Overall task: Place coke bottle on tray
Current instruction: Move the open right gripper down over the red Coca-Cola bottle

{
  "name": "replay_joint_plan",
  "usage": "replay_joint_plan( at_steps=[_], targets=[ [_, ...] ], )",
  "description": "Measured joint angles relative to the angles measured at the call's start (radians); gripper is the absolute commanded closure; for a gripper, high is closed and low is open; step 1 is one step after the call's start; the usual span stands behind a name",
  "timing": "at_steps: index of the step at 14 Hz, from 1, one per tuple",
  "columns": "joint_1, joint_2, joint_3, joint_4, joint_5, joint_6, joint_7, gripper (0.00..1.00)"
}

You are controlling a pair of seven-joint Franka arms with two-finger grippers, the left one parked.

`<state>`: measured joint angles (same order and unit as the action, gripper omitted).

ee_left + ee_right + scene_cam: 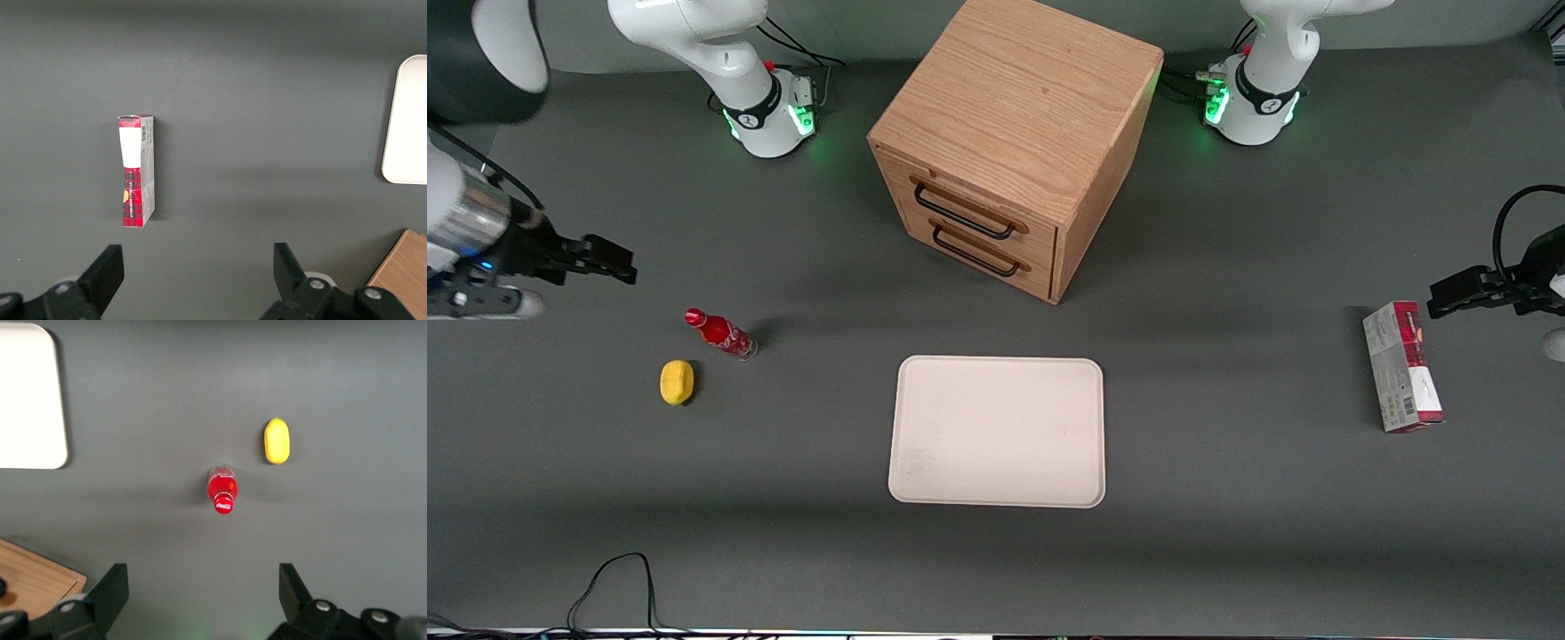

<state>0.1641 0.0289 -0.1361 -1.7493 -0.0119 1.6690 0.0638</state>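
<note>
1. I have the right arm's gripper [609, 260] hanging above the table at the working arm's end, well apart from anything. In the right wrist view its 2 fingers [110, 593] stand spread wide with nothing between them.

2. The coke bottle [721, 333] stands upright on the table at that same end, farther from the front camera than the yellow lemon [677, 382] just beside it. From the wrist camera I look down onto its red cap [224, 504].

3. The tray [998, 431] lies flat and bare at mid-table, in front of the wooden drawer cabinet [1009, 142], well apart from the bottle.

4. My reading: nothing of the task is done yet; the approach and the grasp are both ahead.

5. Risk 1: the bottle is slim and tall, so a finger clipping it on the way down would likely tip it and send it rolling.

6. Risk 2: the lemon sits near, and a wide-spread finger could nudge it into the bottle.

7. Risk 3: a pinch high on the cap could let the bottle swing or slip during the carry to the tray, and setting it down tilted could topple it.
</note>
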Motion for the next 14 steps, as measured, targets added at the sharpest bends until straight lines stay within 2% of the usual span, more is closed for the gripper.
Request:
replay_joint_plan(
  at_steps=[7, 10, 11, 12, 13, 14],
  targets=[
    [-0.007, -0.001, -0.001, -0.534, 0.002, 0.672, -0.051, 0.0],
    [-0.007, 0.0, -0.001, -0.643, 0.002, 0.811, -0.051, 0.02],
    [-0.007, 0.0, -0.001, -0.653, 0.002, 0.817, -0.052, 0.38],
    [-0.007, -0.001, -0.001, -0.653, 0.002, 0.817, -0.052, 0.64],
    [-0.007, -0.001, -0.001, -0.653, 0.002, 0.817, -0.052, 0.87],
    [-0.007, -0.002, -0.001, -0.652, 0.002, 0.817, -0.052, 1.0]
  ],
)
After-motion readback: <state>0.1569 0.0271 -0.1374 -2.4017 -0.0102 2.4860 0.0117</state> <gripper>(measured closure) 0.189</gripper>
